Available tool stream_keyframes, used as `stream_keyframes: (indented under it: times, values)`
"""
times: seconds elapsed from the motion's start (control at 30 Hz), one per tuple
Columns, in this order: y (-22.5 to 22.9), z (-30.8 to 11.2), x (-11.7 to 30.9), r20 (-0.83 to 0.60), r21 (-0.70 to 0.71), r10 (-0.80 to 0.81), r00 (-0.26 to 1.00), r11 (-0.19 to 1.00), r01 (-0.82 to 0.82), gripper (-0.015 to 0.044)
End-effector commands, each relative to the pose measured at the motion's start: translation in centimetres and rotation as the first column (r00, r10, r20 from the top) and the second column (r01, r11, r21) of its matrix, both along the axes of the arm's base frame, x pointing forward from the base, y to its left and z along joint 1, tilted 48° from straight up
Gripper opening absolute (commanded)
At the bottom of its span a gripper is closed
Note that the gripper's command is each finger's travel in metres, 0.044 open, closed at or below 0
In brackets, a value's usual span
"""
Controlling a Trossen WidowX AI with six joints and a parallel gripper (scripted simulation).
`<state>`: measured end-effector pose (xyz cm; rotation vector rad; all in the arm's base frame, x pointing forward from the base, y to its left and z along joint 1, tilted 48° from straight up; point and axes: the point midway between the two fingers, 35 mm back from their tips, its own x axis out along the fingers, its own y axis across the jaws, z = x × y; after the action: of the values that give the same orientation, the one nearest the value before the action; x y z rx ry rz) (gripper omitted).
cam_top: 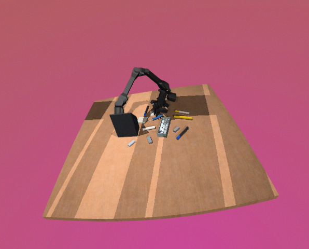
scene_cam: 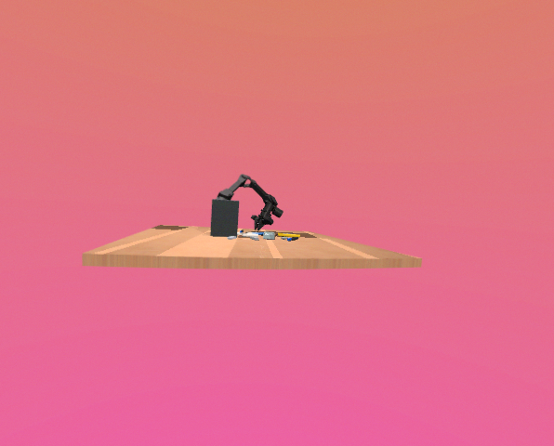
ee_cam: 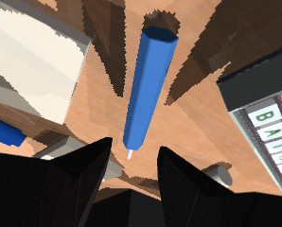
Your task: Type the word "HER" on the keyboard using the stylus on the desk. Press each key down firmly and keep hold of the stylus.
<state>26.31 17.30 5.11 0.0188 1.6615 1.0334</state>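
The blue stylus (cam_top: 157, 117) (ee_cam: 150, 90) lies on the desk, its thin white tip pointing toward the fingers in the wrist view. My gripper (cam_top: 155, 114) (scene_cam: 257, 229) (ee_cam: 135, 148) is open and empty, pointing down low over the desk. In the wrist view the stylus's tip end shows between the two fingertips, and its body extends beyond them; the exact height gap cannot be told. The keyboard (cam_top: 164, 127) (scene_cam: 269, 235) (ee_cam: 255, 76) lies to the right of the stylus, with B, A and T keys readable in the wrist view. Its other keys are mostly cut off there.
A cream block (cam_top: 142, 119) (ee_cam: 37, 57) lies left of the stylus, near a black-and-blue marker (cam_top: 145, 110) (ee_cam: 6, 132). A white marker (cam_top: 149, 128) lies left of the keyboard. A yellow marker (cam_top: 183, 117), another black-and-blue marker (cam_top: 182, 133) and a grey block (cam_top: 176, 129) lie to its right.
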Motion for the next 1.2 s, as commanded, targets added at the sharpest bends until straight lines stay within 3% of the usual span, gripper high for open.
stream_keyframes:
  times: [0.0,0.93,1.1,1.17]
  values:
    - [0.3,-0.2,0.0,-0.002,0.003,-0.005,1.0,1.0,0.005,0.015]
    - [2.0,-1.7,0.2,-0.002,0.004,-0.005,1.0,1.0,0.005,0.015]
    - [1.8,-1.7,0.1,0.0,0.001,0.0,1.0,1.0,0.0,0.0019]
    - [1.8,-1.7,0.1,0.0,0.001,0.0,1.0,1.0,0.0,0.0005]
